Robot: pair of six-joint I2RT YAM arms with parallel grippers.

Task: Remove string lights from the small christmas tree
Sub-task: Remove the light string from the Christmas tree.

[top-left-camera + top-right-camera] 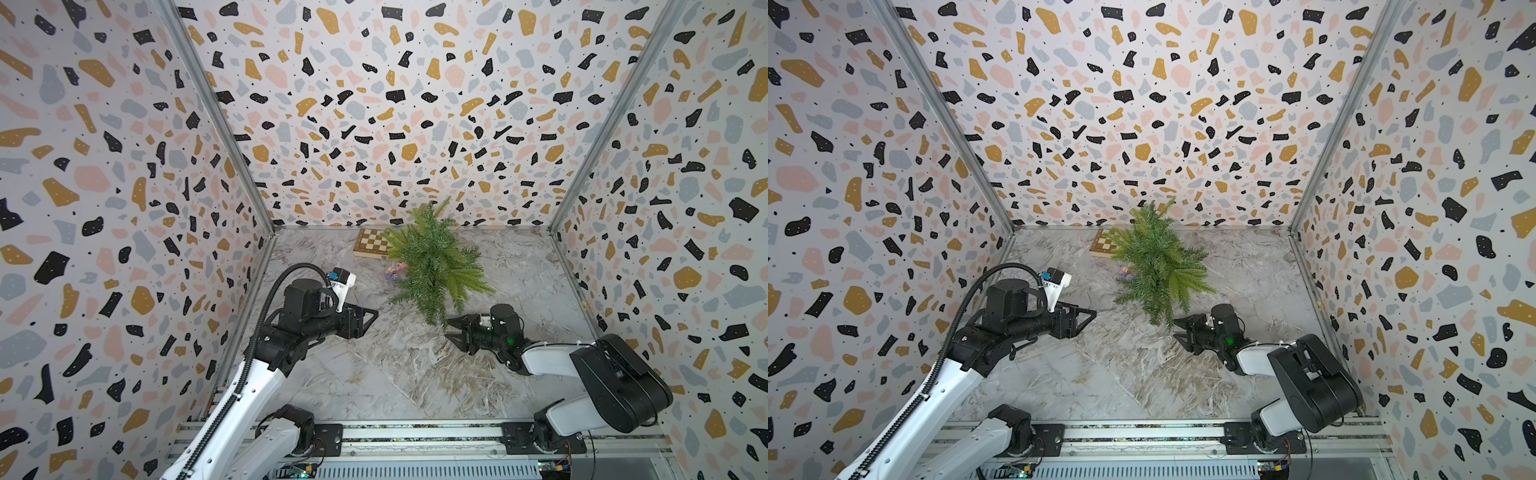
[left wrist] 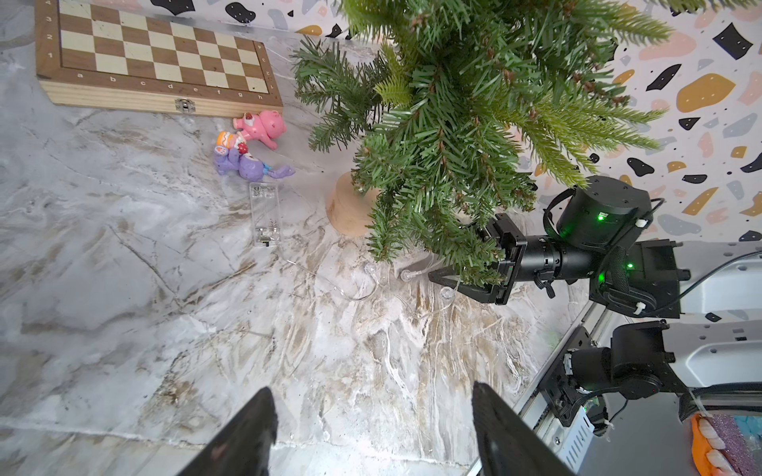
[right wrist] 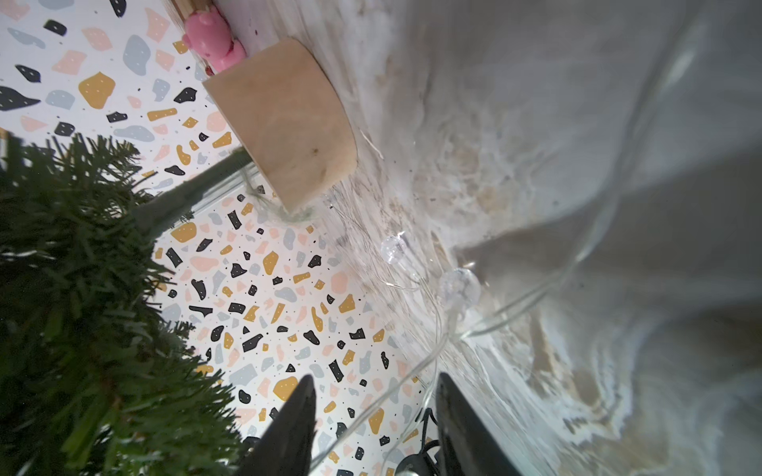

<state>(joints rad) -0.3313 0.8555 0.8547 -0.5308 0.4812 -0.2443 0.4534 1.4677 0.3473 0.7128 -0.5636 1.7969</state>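
Silvery-clear wire, hair-thin and nearly see-through, made up the string lights point(image 3: 459, 287), with small round bulbs like crackled glass beads along it. As far as the wrist views showed, a good part of the strand lay loose on the grey-and-tan marbled bench point(image 1: 374, 386). It curled from a clear plastic battery box point(image 2: 265, 214) near the tree's foot toward the spot just under the front branches. The small christmas tree point(image 1: 434, 266) stood upright near the back wall, its drooping needles bright green and bristly, its trunk set in a smooth tan base point(image 3: 288, 123). Whether any wire was caught among the branches could not be told; in both top views the strand was too fine to see. By my reading the job was well along, with drawing the strand clear of the tree left to do.

The right gripper point(image 3: 375, 379) sat low by the front branches, jaws narrowly apart with the wire running between them, not pinched. The left gripper point(image 2: 371, 389) hung well apart from the tree, jaws wide and empty. A wooden chessboard point(image 2: 156, 53) and glossy pink and purple toys point(image 2: 251, 144) lay behind.
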